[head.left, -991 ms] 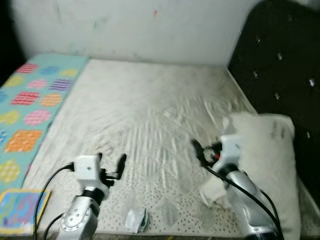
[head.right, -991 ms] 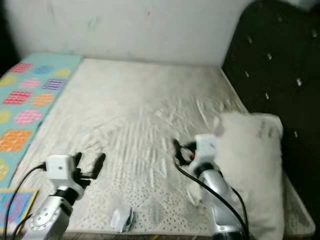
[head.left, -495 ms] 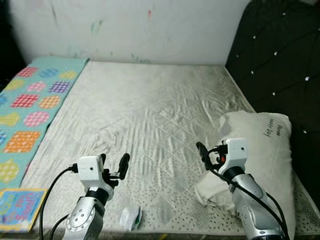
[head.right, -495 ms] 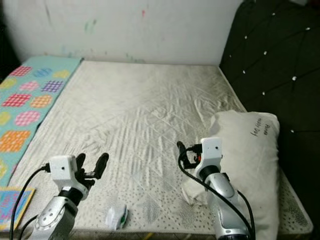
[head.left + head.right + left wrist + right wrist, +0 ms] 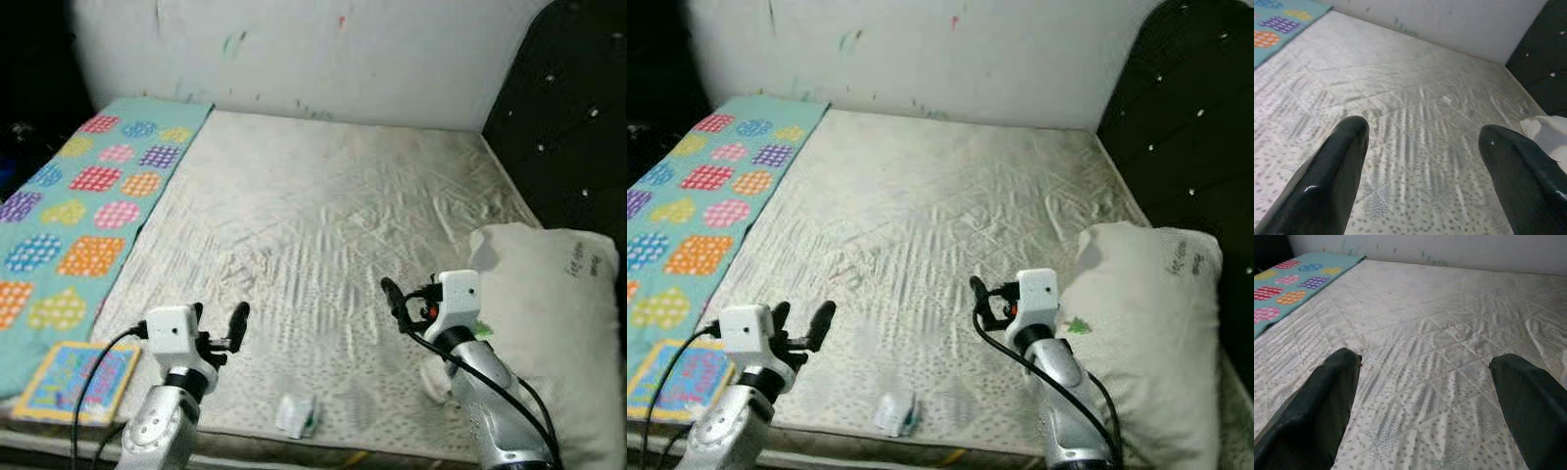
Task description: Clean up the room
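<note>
Left eye view: pillow lengthwise along headboard, tools apart

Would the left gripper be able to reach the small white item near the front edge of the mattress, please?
Probably yes. The left gripper is open above the mattress, and the small white item lies just ahead, slightly toward the robot's right, with nothing between them.

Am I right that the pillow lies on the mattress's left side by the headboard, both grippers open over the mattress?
No. The pillow lies on the right side of the mattress, by the headboard, as the right eye view shows. The left gripper and right gripper are open over the mattress.
</note>
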### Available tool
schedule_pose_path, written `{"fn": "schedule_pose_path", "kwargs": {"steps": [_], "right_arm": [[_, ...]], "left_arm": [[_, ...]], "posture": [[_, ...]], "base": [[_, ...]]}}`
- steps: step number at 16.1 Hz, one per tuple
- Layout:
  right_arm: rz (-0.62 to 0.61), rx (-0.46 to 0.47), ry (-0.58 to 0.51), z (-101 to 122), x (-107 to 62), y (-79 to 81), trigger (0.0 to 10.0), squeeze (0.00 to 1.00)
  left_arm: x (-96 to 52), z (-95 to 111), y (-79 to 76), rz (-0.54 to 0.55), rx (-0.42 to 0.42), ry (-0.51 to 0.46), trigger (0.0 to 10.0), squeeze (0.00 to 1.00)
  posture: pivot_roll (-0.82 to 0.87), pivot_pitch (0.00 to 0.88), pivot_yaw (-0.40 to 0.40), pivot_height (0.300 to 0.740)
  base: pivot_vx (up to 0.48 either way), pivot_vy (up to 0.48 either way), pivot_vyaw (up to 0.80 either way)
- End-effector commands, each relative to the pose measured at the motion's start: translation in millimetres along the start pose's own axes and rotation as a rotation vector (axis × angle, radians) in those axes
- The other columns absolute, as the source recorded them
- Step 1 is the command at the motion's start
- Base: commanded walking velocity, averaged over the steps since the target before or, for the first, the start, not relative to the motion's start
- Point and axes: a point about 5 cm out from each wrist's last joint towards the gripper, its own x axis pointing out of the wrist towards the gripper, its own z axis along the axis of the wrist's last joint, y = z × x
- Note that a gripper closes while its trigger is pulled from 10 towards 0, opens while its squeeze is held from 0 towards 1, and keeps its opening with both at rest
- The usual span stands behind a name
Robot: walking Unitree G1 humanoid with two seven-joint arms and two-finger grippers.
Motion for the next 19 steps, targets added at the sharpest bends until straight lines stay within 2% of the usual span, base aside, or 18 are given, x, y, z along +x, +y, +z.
{"fn": "schedule_pose_path", "kwargs": {"steps": [1,8,15,19], "right_arm": [[-0.004,-0.009,-0.016,4.4,-0.5,-1.3,10.0,0.00],[-0.001,-0.009,-0.013,3.8,-1.0,-0.9,10.0,0.00],[-0.024,-0.047,0.007,3.0,1.0,-1.3,10.0,0.00],[0.038,-0.062,-0.012,6.8,3.0,6.9,10.0,0.00]], "left_arm": [[-0.2,0.9,-3.4,-0.015,-0.005,0.000,10.0,0.00],[-1.2,0.5,-3.4,-0.013,-0.009,0.006,10.0,0.00],[-0.2,1.0,-2.4,-0.005,-0.004,0.006,10.0,0.00],[0.8,2.4,-1.0,0.017,0.004,-0.006,10.0,0.00]], "posture": [[-0.12,0.025,-0.040,0.740],[-0.11,0.031,-0.041,0.740],[-0.11,0.030,-0.038,0.740],[-0.11,0.025,-0.043,0.740]], "base": [[0.000,0.439,0.00],[0.000,0.327,0.00],[0.000,0.000,0.00],[0.000,0.000,0.00]]}}
